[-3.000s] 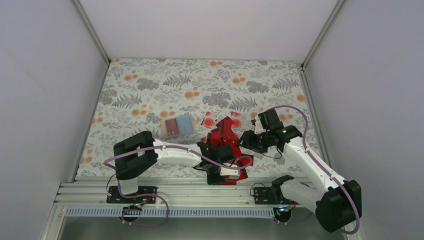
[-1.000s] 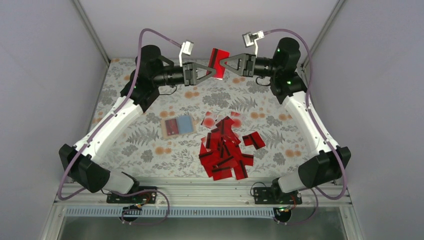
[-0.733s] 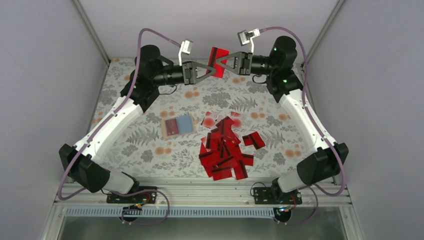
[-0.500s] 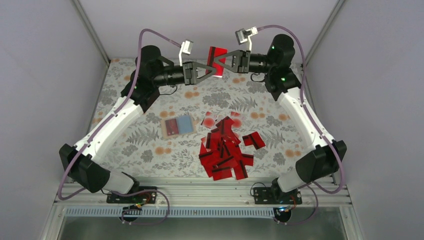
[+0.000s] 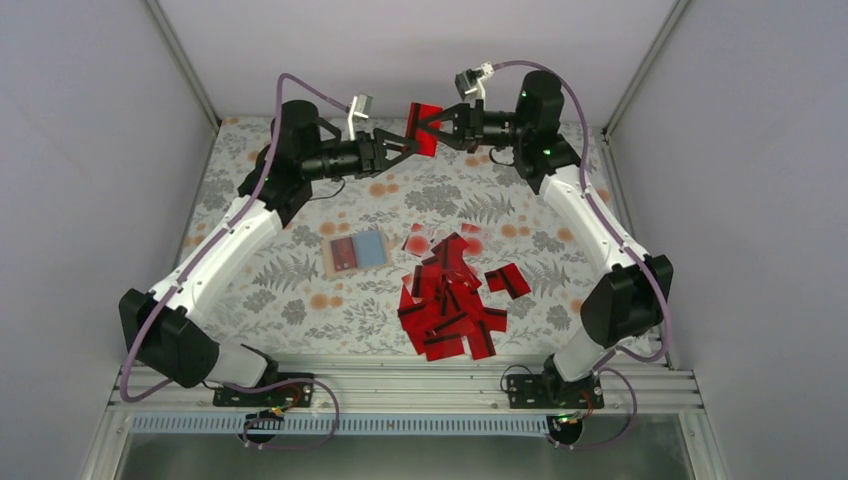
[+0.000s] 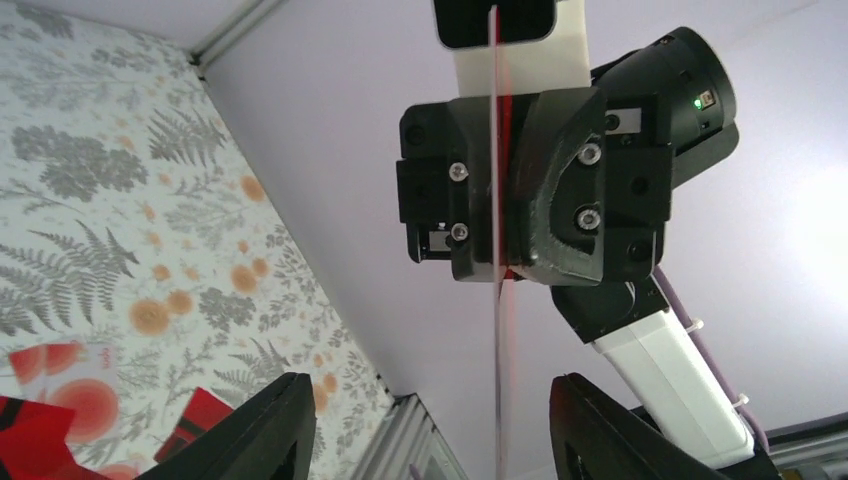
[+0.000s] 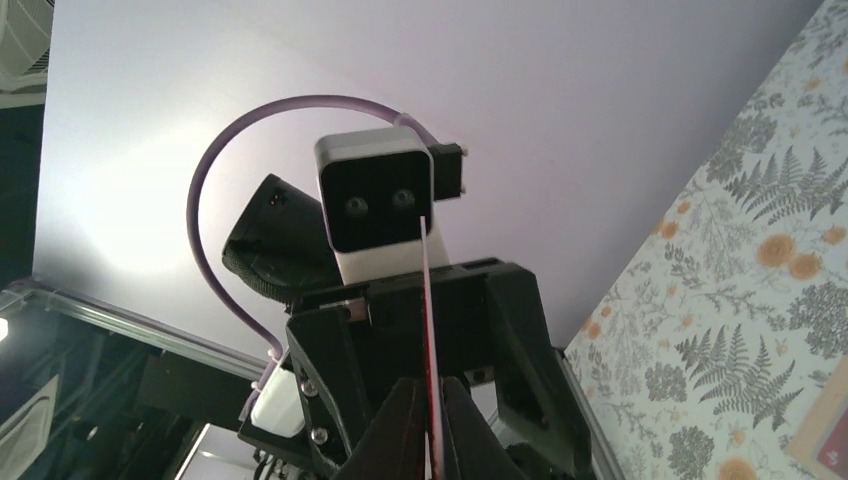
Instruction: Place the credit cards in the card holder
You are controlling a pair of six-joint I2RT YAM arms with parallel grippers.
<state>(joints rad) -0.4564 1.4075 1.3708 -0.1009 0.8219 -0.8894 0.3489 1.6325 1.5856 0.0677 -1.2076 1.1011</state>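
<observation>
- Left fingers (image 5: pixel 403 147) released and drawn back toward 9 o'clock since a half-second earlier; right fingers (image 5: pixel 424 122) alone clenched on one credit card (image 5: pixel 428 110), held aloft.
- Card holder (image 5: pixel 356 252) flat on desk (image 5: pixel 250 215), 7 o'clock of the card, long axis 9–3, open room at its 9 o'clock side.
- Loose credit cards (image 5: pixel 450 305) heaped at 6 o'clock.

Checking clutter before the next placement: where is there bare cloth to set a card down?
Bare cloth lies left of the card holder, between it and the near edge, and beyond it on the far side. Crowded: the card pile, close on the holder's right.
</observation>
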